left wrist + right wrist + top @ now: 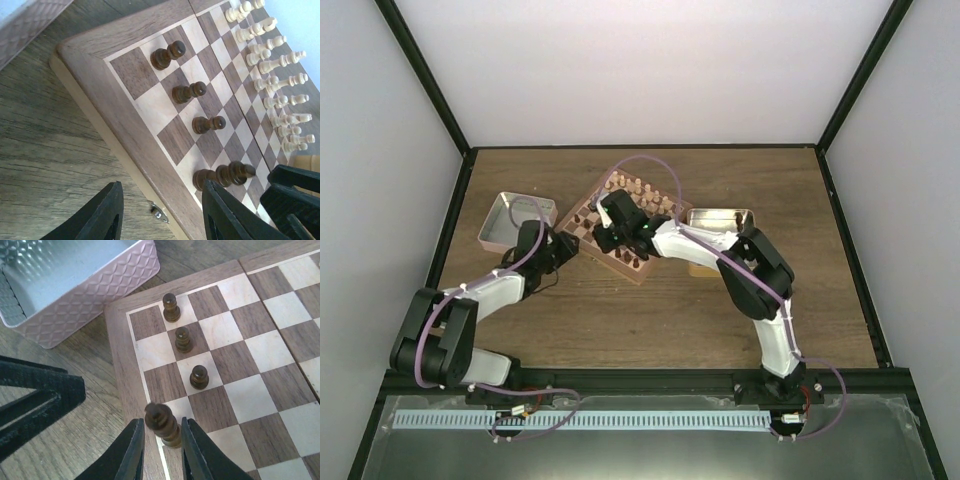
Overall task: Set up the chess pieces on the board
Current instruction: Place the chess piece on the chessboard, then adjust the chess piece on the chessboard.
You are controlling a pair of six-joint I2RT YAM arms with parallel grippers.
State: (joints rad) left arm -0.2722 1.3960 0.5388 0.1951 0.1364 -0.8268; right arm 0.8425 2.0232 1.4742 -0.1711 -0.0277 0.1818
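text: none readable | labels: none | numbers: none | brands: none

white walls (640,60) | brown wood-grain table (650,320) | black frame posts (425,75) | grey metal ledge (640,445) in front | light even, diffuse

Chess pieces (183,340) in a row on the board (250,400) — tin (100,300) just off its corner

A chessboard (632,272) lies cornerwise on the bench (650,330), pale pieces (642,190) on its far side, dark pieces (628,258) nearer. The right end effector (610,238) hangs over it; the left end effector (568,248) sits beside its left corner. A left tin (492,225) and right tin (720,217) flank it.
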